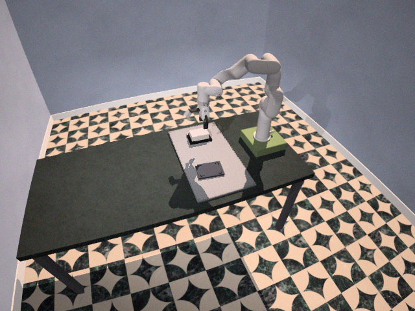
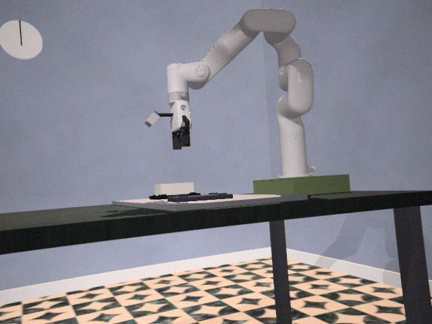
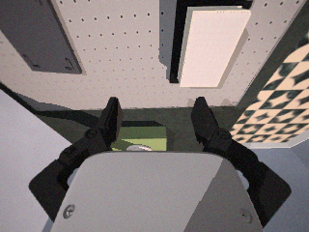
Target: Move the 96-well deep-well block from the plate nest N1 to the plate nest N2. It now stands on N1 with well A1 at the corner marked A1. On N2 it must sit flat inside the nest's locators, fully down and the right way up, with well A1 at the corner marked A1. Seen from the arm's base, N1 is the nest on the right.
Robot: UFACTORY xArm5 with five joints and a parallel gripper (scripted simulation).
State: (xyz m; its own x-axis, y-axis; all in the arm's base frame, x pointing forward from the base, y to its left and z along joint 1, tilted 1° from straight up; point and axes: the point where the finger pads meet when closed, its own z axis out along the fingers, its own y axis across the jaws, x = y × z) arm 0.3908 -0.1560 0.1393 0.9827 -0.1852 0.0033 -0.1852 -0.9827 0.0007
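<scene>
The white deep-well block stands on the dark nest N1 at the far end of the grey perforated deck; it also shows in the side view and at the top of the wrist view. The empty dark nest N2 lies nearer on the deck and shows in the wrist view. My gripper is open and empty. It hangs well above the deck, near the block's near side. In the wrist view the fingers frame the arm's green base block.
The grey deck lies on a dark table. The arm's green base block stands to the right of the deck. The table edge and patterned floor lie just beyond N1.
</scene>
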